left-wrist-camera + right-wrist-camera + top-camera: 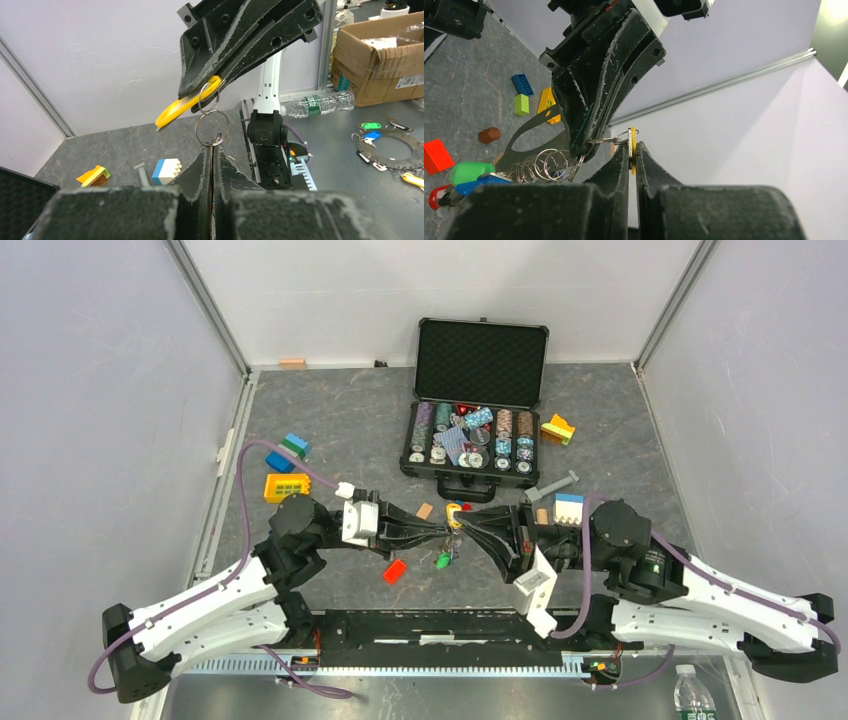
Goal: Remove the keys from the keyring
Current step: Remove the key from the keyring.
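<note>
Firstly, arm bases: side by side at the near edge of the worktop (340, 420), both arms reaching inward to meet mid-worktop.
Red block (395, 571): lying on the worktop, just left of the meeting point and slightly nearer.
Remaining keys (471, 172): green, blue and red heads, bunched with several spare rings under the left pincer; contact with the worktop cannot be told.
Left pincer (212, 150): closed, its tips nipping the bottom of the keyring (212, 128).
Right pincer (633, 148): closed on the yellow-headed key (175, 111), tip to tip with the left pincer.
Keyring: raised between the two pincers, joined through a smaller ring to the yellow-headed key.
Toy blocks (285, 468): blue, green and yellow, grouped far left.
Poker chip case (480, 365): lid open, at the back of the worktop, well apart from the keys.
</note>
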### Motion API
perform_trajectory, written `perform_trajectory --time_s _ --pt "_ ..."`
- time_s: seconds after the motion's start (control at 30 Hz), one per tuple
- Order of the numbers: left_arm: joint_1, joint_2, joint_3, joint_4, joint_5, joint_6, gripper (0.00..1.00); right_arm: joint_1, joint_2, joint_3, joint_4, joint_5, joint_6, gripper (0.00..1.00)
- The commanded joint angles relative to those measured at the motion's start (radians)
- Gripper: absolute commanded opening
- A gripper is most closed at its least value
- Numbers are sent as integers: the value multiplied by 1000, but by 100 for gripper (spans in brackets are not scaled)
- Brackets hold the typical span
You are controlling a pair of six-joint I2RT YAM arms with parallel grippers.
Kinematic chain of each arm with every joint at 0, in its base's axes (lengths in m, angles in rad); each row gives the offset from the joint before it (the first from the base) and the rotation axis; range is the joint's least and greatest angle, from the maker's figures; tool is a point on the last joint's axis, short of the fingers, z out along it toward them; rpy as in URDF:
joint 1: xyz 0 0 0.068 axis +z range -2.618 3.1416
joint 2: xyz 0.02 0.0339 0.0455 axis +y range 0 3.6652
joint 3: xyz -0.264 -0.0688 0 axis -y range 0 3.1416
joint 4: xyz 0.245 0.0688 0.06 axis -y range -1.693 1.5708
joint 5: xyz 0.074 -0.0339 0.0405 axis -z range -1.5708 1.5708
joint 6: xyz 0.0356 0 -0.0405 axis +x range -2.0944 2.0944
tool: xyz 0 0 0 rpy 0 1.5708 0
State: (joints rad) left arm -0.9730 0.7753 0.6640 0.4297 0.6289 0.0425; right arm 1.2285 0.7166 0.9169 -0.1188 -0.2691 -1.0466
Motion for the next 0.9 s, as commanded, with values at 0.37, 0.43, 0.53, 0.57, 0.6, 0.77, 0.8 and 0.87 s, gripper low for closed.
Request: perform_trajectory --time_s 0.37,0.43,0.53,0.57,0.6,0.77,0.8,0.87 --pt "-3 38 68 -30 -84 -53 2 0 -167 -120 163 -336 -93 52" --pt "-3 39 68 -27 -87 -46 2 -1 -186 -122 150 -333 -64 53" --pt "-4 38 73 -25 -90 1 2 0 -207 -129 155 -234 18 53" --pt "-4 35 75 -25 -90 13 2 0 -210 -134 175 -168 72 53" --pt "-3 33 79 -26 -90 23 2 1 -209 -136 191 -99 125 53" --pt "-4 12 90 -34 -63 77 2 0 -173 -111 169 71 311 50" --pt "-3 9 88 -31 -54 83 2 0 -167 -108 151 70 310 50" --pt "-4 1 82 -16 -35 85 2 0 -158 -108 123 61 284 48"
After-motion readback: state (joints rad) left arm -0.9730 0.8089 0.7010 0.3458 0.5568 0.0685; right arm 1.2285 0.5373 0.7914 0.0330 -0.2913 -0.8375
